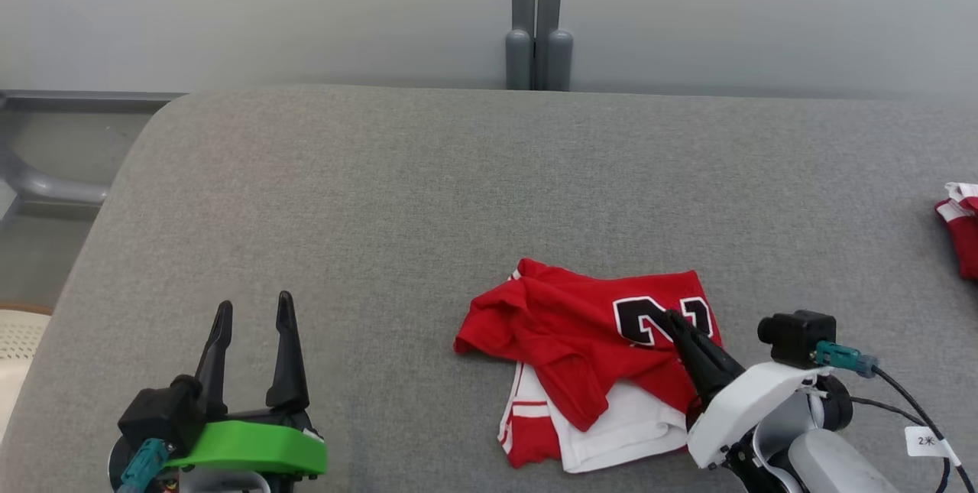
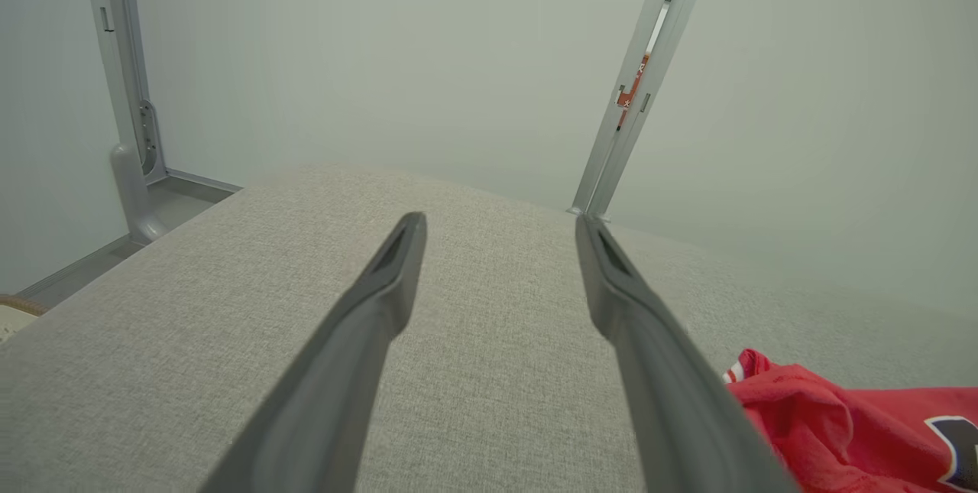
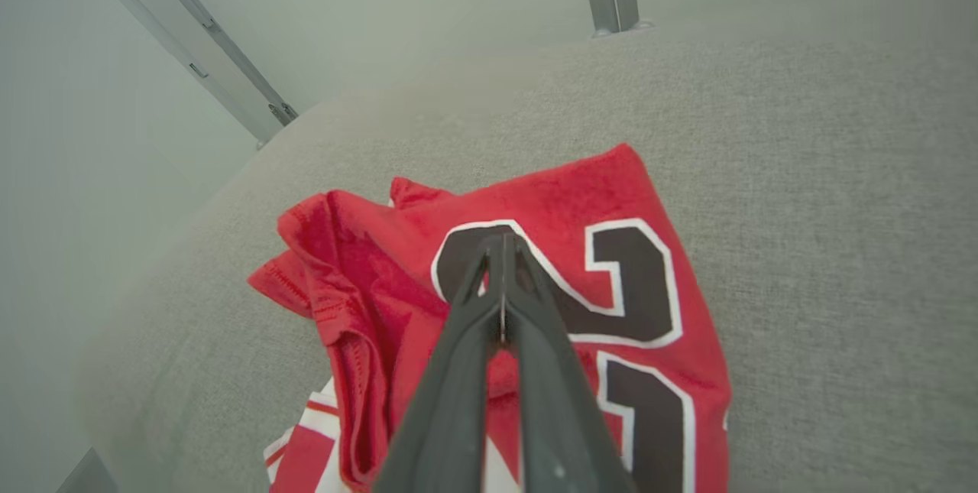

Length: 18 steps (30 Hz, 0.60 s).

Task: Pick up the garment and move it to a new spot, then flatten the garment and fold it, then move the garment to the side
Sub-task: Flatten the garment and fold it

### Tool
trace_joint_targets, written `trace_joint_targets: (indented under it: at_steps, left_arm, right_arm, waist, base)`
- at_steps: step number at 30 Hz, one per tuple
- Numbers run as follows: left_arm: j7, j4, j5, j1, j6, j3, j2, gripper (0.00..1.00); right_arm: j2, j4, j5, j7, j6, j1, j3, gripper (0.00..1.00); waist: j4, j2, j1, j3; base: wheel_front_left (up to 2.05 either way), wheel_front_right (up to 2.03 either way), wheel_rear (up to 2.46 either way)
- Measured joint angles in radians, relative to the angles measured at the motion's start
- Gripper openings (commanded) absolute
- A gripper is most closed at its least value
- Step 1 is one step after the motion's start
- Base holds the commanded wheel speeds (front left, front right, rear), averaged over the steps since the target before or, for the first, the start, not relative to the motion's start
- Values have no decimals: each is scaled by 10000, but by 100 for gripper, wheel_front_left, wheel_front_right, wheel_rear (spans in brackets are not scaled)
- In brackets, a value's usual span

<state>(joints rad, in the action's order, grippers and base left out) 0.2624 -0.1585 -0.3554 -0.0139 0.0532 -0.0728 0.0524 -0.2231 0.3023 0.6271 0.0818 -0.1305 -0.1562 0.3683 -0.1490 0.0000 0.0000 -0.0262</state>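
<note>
A crumpled red garment (image 1: 581,332) with a black numeral outlined in white and white-and-red trim lies on the grey padded surface (image 1: 382,195), near its front edge, right of centre. My right gripper (image 1: 672,316) reaches in from the lower right. Its fingers are pressed together, tips over the numeral, above the cloth and holding none of it. In the right wrist view the right gripper (image 3: 500,237) is closed above the garment (image 3: 565,195). My left gripper (image 1: 254,302) stands open at the lower left above bare surface. In the left wrist view the left gripper (image 2: 500,222) is spread, with the garment (image 2: 840,424) off to the right.
Another red-and-white cloth (image 1: 961,225) lies at the surface's far right edge. A grey post (image 1: 537,19) rises behind the back edge against a pale wall. The surface rounds off at the left, with floor and a pale woven thing (image 1: 19,340) beyond.
</note>
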Motion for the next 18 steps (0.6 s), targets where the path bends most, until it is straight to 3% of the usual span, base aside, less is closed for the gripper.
trace_joint_targets:
  at_steps: [8,18]
  left_arm:
    - [0,-115,-42,-82,-12,-52,-12,100]
    - [2,-190,-115,-76,-17,-27,-12,100]
  right_arm:
    - [290,1538,763,-535,0,-259,1160,0]
    - [403,472,2685,-1156,0,-184,4027,0]
  waist:
    - [-691,0,0,-120]
    - [-1179,0,0,-75]
  base:
    - [0,0,0]
    - [0,0,0]
